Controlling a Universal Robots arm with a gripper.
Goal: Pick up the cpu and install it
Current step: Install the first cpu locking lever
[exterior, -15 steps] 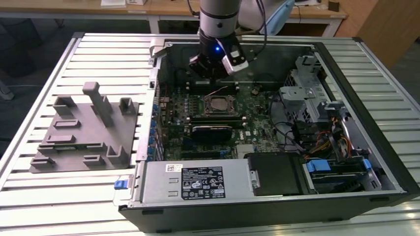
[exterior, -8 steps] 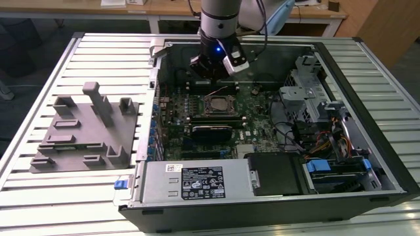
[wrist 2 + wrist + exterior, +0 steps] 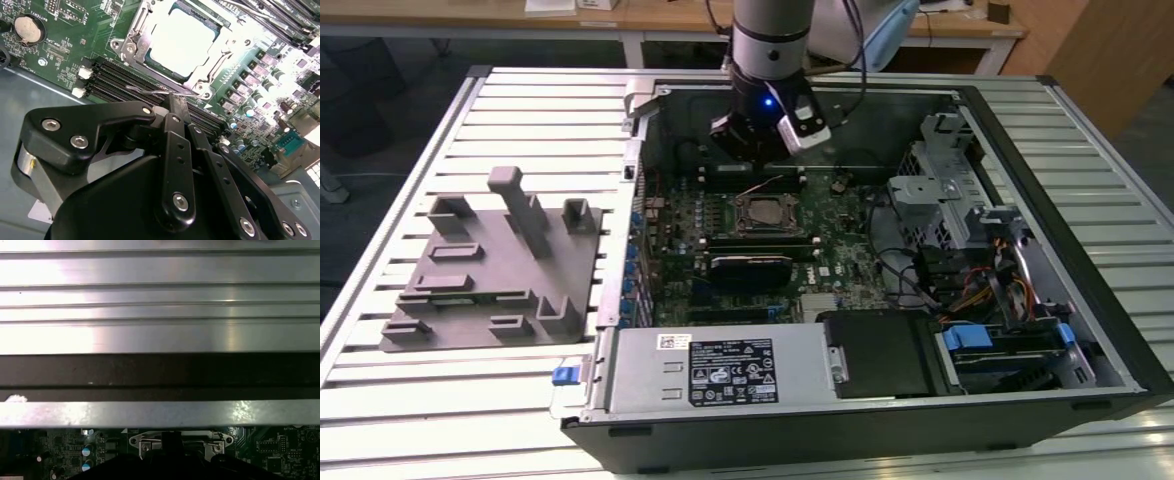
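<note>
Cpu [image 3: 184,41] sits flat in its socket on the green board, pale metal top up, metal frame [image 3: 131,46] round it, seen in the second wrist view. Exterior view shows the same chip [image 3: 762,211] mid-board inside the open computer case [image 3: 1014,235].

Nearest the second wrist camera: black gripper [image 3: 176,107], fingers drawn together to a narrow tip, nothing between them. Tip hangs over the memory slots [image 3: 107,80] just beside the socket's edge, close to a thin wire lever [image 3: 147,91]. Cannot tell whether it touches.

Handling, as a judgement: chip is light, stiff, thin, with a smooth top that is likely slippery; underside contacts fragile. Best taken by opposite edges, kept level.

Farther off: arm [image 3: 771,45] reaching down into the case. Grey moulded holder [image 3: 487,270] lies on the slatted bench [image 3: 400,170], towards the exterior view's left, well apart from the case interior.
</note>
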